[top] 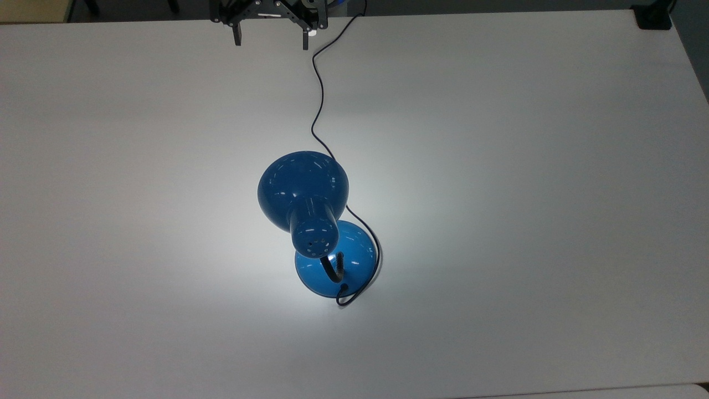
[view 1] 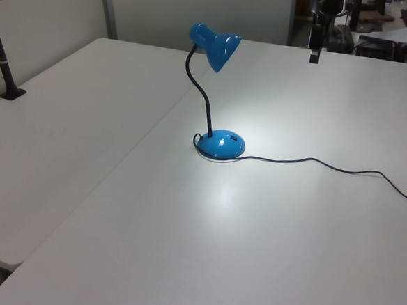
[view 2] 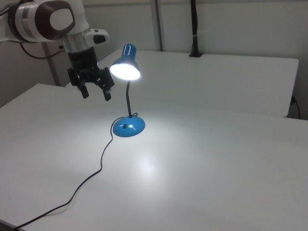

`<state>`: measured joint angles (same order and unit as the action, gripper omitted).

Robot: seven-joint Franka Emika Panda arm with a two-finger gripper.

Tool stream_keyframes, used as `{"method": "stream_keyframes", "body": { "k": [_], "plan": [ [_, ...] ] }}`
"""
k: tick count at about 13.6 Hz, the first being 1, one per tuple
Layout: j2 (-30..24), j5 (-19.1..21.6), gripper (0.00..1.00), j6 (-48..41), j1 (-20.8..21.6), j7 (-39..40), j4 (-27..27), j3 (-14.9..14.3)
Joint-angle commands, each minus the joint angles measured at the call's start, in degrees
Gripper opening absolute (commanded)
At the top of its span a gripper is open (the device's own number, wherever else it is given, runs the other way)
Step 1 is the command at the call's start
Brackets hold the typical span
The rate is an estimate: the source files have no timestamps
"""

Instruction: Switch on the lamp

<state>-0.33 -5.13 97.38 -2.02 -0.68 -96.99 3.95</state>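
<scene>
The blue lamp [top: 303, 188] stands mid-table and is lit; its shade [view 2: 126, 67] glows white and throws a bright pool on the table around the round base [view 1: 221, 145]. A black gooseneck [view 1: 205, 107] bends up from the base. Its thin black cord [top: 318, 111] runs from the base toward the top view's top edge. My gripper [top: 271, 40] hangs at that edge, well away from the lamp, with its fingers spread wide and nothing between them. In the right view the gripper [view 2: 96, 94] hovers in the air to the left of the shade.
The white table [top: 526, 194] has a seam down the left view's middle. A black clamped post [view 1: 4, 55] stands at the left view's left edge, and the same kind of post [view 2: 194, 29] at the right view's back. The cord [view 1: 328, 165] trails across the table.
</scene>
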Motion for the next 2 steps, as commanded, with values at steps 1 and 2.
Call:
{"method": "stream_keyframes", "body": {
  "k": [1, 2],
  "plan": [
    [1.3, -0.1, 1.0, -2.3, 0.3, -0.5, 2.6, -0.3],
    [1.3, -0.1, 1.0, -2.3, 0.3, -0.4, 2.9, -0.3]
  ]
}}
